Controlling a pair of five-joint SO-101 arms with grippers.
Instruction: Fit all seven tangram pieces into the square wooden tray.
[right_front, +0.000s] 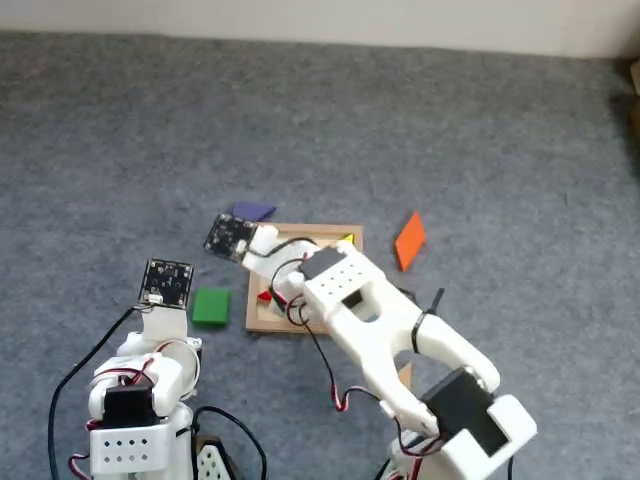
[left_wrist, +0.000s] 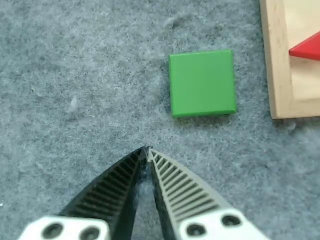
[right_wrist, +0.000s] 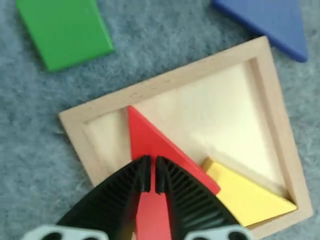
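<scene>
L gripper (left_wrist: 146, 152) is kept clenched, empty, near green square (left_wrist: 202, 83); R gripper (right_wrist: 151, 173) is clenched over red triangle (right_wrist: 145, 139) in tray (right_wrist: 170, 80), beside yellow piece (right_wrist: 245, 197)

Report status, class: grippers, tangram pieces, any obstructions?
Left gripper shut, empty, near green square piece. Right gripper shut over red triangular piece in square wooden tray; yellow triangular piece alongside. Blue piece, orange diamond piece outside tray.

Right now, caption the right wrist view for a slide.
Right hand over red triangle in wooden tray, yellow piece beside it; green square, blue piece outside.
</scene>
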